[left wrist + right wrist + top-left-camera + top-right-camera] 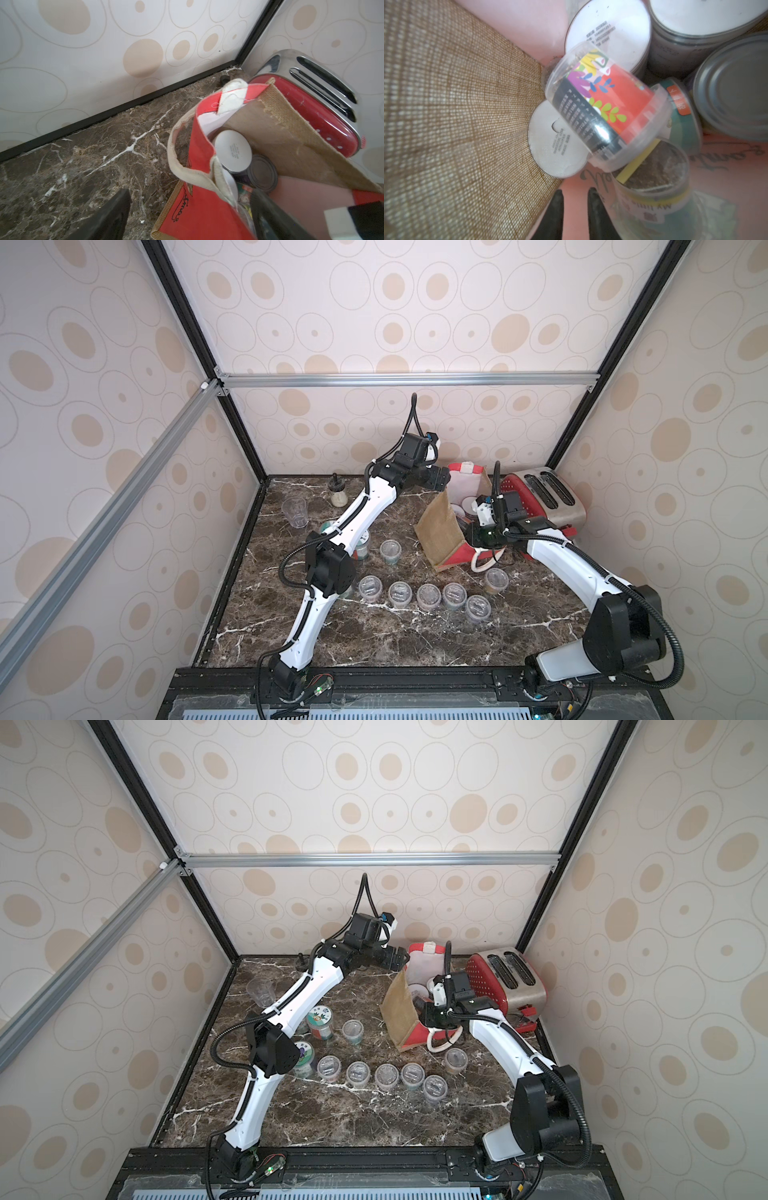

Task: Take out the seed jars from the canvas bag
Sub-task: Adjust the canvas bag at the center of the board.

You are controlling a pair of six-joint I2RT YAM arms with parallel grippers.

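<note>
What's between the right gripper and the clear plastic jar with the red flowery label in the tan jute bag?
Right wrist view: only bare pink bag lining between right gripper and red-labelled jar.

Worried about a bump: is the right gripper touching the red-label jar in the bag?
Apart. The right wrist view shows a strip of pink lining between the right gripper and the red-label jar.
</note>
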